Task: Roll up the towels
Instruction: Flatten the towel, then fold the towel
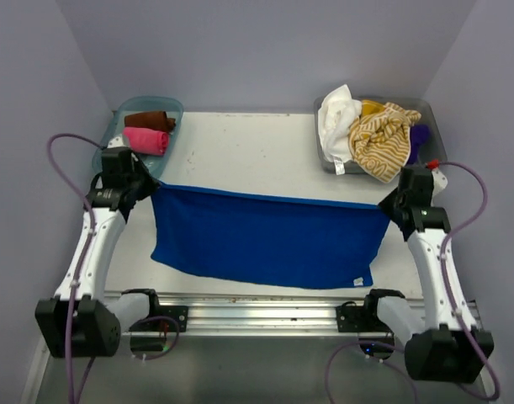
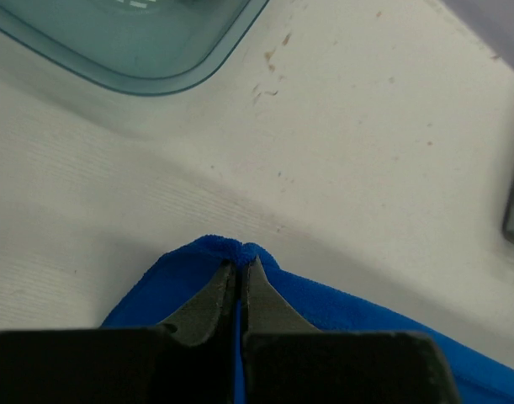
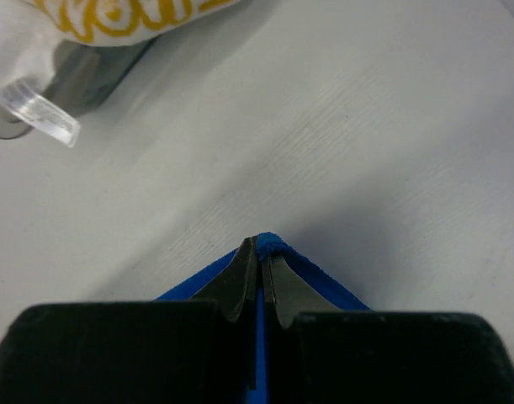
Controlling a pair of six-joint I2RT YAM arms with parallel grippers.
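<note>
Lavender walls [image 1: 265,50] box in a white table [image 1: 240,151]. Across the middle of the top view a blue towel [image 1: 265,240] lies spread, its long axis running from the left of the frame to the right. The left gripper [image 1: 149,187] pinches the towel's upper-left corner and the right gripper [image 1: 388,207] pinches its upper-right corner. In each wrist view the fingers [image 2: 210,299] are pressed together on a peak of blue cloth, with no gap showing. The upper edge runs taut between the grippers, sloping a little lower toward the right of the frame, and seems lifted off the table. The lower edge rests flat near the rail [image 1: 257,303] at the bottom.

The whole body of the towel therefore lies below both grippers in the frame, and neither arm is nearer, since each has its own corner. A fold or roll would likely have to carry this edge downward in the frame, both arms moving together.

A pink towel [image 1: 145,140] and a brown towel [image 1: 149,120] sit rolled in the teal tray [image 1: 174,108] at upper left. A loose heap of towels [image 1: 374,135] fills the grey tray [image 1: 431,114] at upper right.
</note>
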